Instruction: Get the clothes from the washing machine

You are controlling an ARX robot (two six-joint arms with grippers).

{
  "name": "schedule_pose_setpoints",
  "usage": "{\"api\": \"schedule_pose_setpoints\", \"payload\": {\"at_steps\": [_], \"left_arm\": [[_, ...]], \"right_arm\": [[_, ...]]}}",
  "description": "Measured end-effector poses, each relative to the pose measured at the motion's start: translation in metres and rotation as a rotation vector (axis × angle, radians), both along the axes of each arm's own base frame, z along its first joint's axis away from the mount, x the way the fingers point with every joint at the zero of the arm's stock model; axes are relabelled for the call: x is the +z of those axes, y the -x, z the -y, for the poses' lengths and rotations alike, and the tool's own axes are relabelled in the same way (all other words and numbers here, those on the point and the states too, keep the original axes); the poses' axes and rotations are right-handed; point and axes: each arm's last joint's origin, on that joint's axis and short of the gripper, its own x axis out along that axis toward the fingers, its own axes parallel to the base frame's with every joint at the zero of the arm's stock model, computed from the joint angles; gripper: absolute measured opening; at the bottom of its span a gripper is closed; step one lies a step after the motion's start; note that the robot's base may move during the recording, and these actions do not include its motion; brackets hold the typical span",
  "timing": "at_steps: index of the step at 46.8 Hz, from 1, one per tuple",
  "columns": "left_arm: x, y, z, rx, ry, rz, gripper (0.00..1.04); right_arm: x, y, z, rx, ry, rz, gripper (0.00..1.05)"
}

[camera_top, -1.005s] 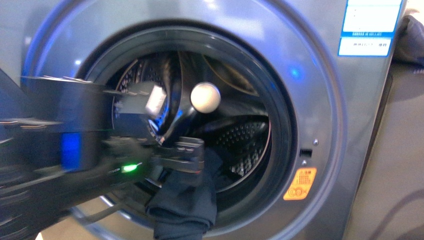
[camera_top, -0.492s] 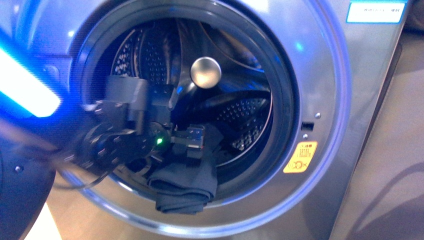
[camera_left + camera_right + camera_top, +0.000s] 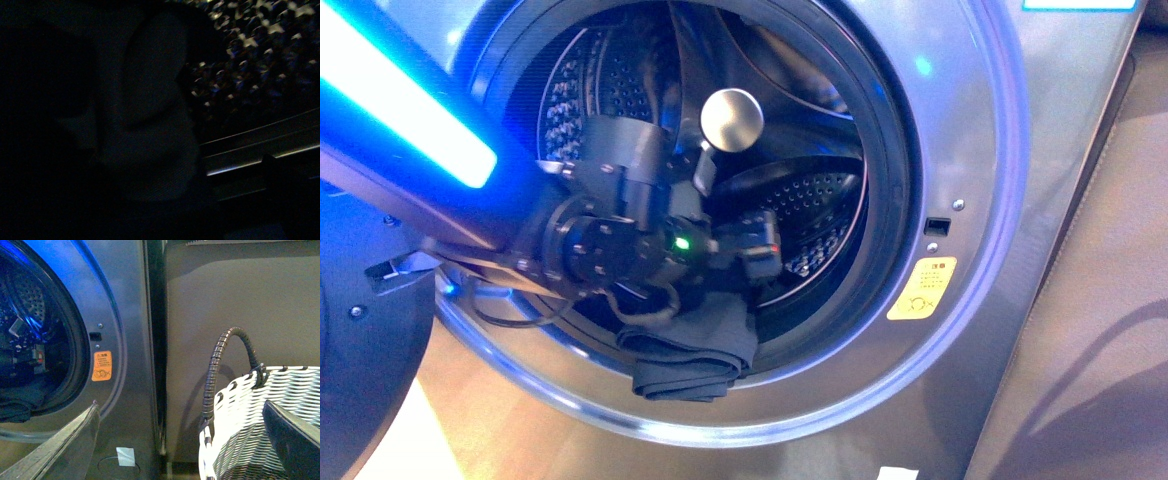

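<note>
The silver-grey washing machine (image 3: 1010, 200) fills the front view, its round opening showing the perforated steel drum (image 3: 810, 215). A dark navy garment (image 3: 685, 362) lies limp over the opening's lower lip, partly hanging out. My left gripper (image 3: 760, 252) reaches into the drum just above and to the right of the garment, open and empty. The left wrist view is dark. My right gripper (image 3: 180, 440) is open and empty, outside the machine, between the washer front (image 3: 130, 340) and a woven basket. The garment's edge (image 3: 14, 410) shows there too.
A white-and-grey woven basket (image 3: 260, 425) with a dark handle (image 3: 220, 365) stands on the floor to the right of the washer. An orange sticker (image 3: 920, 288) sits right of the opening. The open door's edge (image 3: 360, 300) is at the far left, beside my left arm.
The view has tilted down, so the opening sits higher. My left gripper has moved right and deeper into the drum, off the garment, which stays draped on the lip.
</note>
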Motion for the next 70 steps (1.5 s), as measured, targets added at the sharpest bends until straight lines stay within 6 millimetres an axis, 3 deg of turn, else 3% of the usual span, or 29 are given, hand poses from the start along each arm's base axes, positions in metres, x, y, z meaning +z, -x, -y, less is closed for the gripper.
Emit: {"api": "schedule_pose_setpoints", "payload": {"at_steps": [9,45,52,70], "left_arm": [[-0.011,-0.004,-0.004,0.055,-0.100,-0.032,0.98],[-0.008,-0.001,0.014,-0.032,-0.397,-0.126,0.98],[-0.010,0.002,0.020,-0.063,-0.446,-0.099,0.71],[-0.014,0.016,0.012,-0.080,-0.573,0.000,0.21]], "right_arm": [[0.000,0.000,0.000,0.000,0.000,0.000,0.97],[0.000,0.000,0.000,0.000,0.000,0.000,0.97],[0.000,0.000,0.000,0.000,0.000,0.000,0.97],[0.000,0.000,0.000,0.000,0.000,0.000,0.97]]}}
